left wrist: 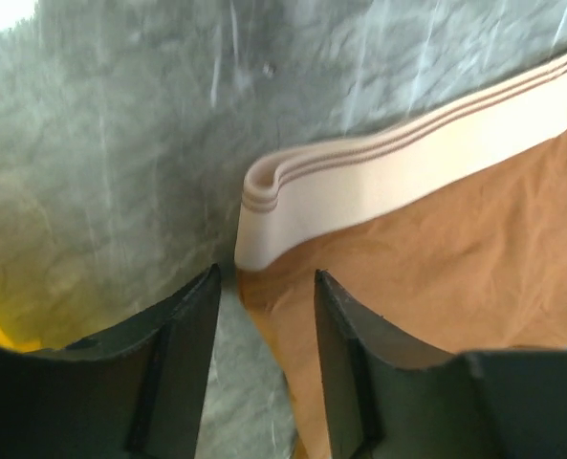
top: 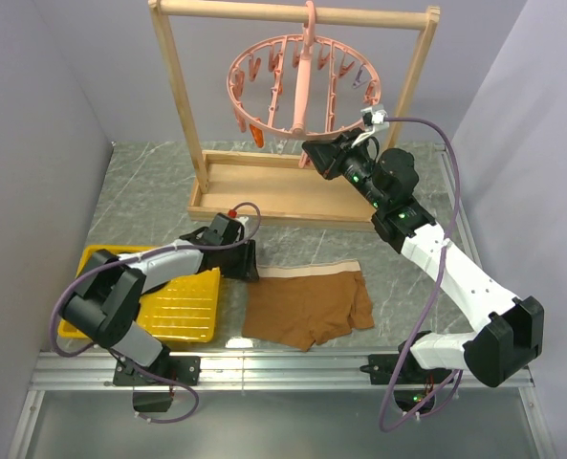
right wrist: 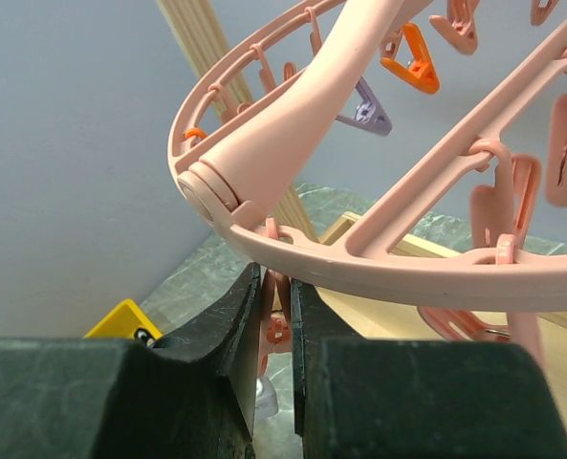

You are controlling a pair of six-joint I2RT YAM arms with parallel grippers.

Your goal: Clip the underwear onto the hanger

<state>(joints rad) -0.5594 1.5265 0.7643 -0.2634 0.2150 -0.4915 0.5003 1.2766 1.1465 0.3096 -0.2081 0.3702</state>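
The brown underwear [top: 309,306] lies flat on the table, its pale waistband [left wrist: 398,172] towards the rack. My left gripper [top: 248,265] is open at the waistband's left corner; in the left wrist view its fingers [left wrist: 264,287] straddle the fabric's edge. The salmon-pink ring hanger [top: 297,84] hangs by its hook from the wooden rack's top bar. My right gripper [top: 311,153] is raised under the ring's near rim. In the right wrist view it [right wrist: 275,296] is shut on a pink clip [right wrist: 277,320] that dangles below the ring [right wrist: 398,273].
The wooden rack [top: 264,196] with its tray base stands at the back. A yellow tray [top: 183,311] lies at the left front, under my left arm. Purple walls close in both sides. A metal rail runs along the near edge.
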